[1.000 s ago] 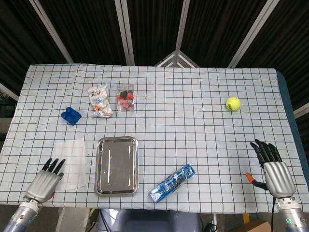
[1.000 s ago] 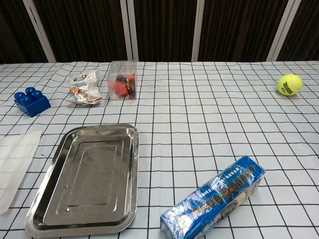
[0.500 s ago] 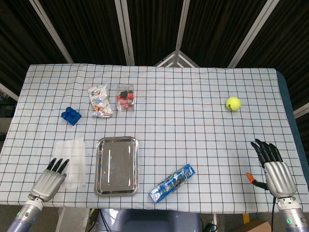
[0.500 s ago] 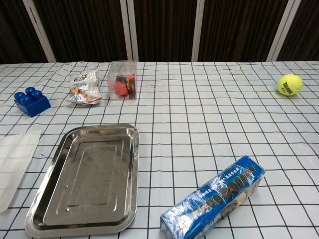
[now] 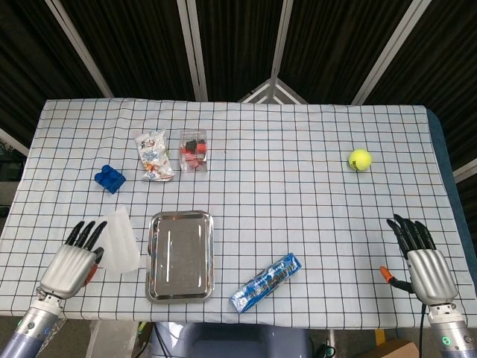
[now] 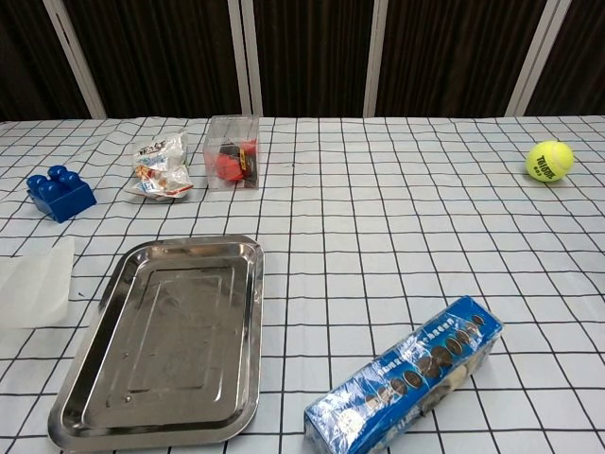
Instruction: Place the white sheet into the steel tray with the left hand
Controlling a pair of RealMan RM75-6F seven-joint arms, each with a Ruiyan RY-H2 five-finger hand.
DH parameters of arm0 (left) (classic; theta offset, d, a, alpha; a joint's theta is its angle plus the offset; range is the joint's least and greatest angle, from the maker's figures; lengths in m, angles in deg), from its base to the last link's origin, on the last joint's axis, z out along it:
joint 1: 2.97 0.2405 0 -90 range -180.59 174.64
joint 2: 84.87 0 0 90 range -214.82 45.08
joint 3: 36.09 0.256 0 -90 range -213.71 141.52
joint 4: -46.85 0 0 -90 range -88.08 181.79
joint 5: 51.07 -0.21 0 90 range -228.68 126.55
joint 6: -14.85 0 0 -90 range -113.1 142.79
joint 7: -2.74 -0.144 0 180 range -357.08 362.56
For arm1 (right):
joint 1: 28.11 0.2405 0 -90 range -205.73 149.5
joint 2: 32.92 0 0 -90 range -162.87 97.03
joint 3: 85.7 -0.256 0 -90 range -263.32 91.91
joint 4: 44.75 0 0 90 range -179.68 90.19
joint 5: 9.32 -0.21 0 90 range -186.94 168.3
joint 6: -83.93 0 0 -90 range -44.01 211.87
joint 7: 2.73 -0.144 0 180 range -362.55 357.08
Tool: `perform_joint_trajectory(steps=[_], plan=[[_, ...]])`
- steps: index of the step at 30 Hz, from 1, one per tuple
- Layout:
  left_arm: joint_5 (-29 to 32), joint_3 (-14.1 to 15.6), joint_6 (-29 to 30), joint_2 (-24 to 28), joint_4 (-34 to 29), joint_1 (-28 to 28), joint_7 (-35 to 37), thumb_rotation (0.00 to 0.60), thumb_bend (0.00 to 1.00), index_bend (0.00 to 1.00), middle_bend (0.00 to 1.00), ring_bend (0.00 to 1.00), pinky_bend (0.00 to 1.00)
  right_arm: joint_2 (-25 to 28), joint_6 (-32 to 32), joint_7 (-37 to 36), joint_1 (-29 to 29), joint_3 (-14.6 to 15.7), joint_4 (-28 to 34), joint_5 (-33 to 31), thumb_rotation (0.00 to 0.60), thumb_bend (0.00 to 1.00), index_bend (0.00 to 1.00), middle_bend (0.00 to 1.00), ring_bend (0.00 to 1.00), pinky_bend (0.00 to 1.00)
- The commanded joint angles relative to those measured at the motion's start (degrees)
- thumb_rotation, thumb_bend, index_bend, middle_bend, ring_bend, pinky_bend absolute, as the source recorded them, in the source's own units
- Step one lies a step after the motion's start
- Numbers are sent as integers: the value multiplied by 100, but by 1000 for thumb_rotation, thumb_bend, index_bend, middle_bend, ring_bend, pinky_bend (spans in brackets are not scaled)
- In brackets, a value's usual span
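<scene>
My left hand [image 5: 72,259] sits at the near left edge of the table [image 5: 298,179], fingers pointing away from me and lying close together. The white sheet [image 5: 119,240] is right against its thumb side, curved up off the cloth; I think the thumb is pinching it, but I cannot tell for sure from the head view, and the chest view shows only the sheet [image 6: 36,284], not the hand. The sheet is just left of the steel tray [image 5: 179,256], close to its left rim but not in it. The tray lies flat with nothing inside.

My right hand [image 5: 422,261] hovers at the near right edge, fingers stretched out and slightly spread, holding nothing.

Beyond the tray I see a blue block [image 5: 109,178], a crinkled snack bag [image 5: 153,155] and a clear box with red pieces [image 5: 194,150]. A blue cookie pack [image 5: 266,281] lies to the right of the tray, and a tennis ball [image 5: 360,159] is far right.
</scene>
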Motion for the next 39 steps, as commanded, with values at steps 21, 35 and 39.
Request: perform_joint_trajectory(steps=[21, 35, 39], plan=[[-656, -632, -499, -1139, -1312, -1162, -1566, 600, 531, 576, 32, 0, 0, 23, -33, -22, -4, -6, 3, -58, 600, 313, 0, 0, 0, 0], [-514, -199, -700, -940, -395, -1119, -552, 600, 532, 549, 17, 0, 0, 55, -109, 57, 7, -13, 33, -140, 600, 314, 0, 0, 0, 0], [-582, 18, -949, -810, -140, -1185, -271, 600, 531, 546, 17, 0, 0, 46, -109, 80, 9, -5, 31, -118, 600, 314, 0, 0, 0, 0]])
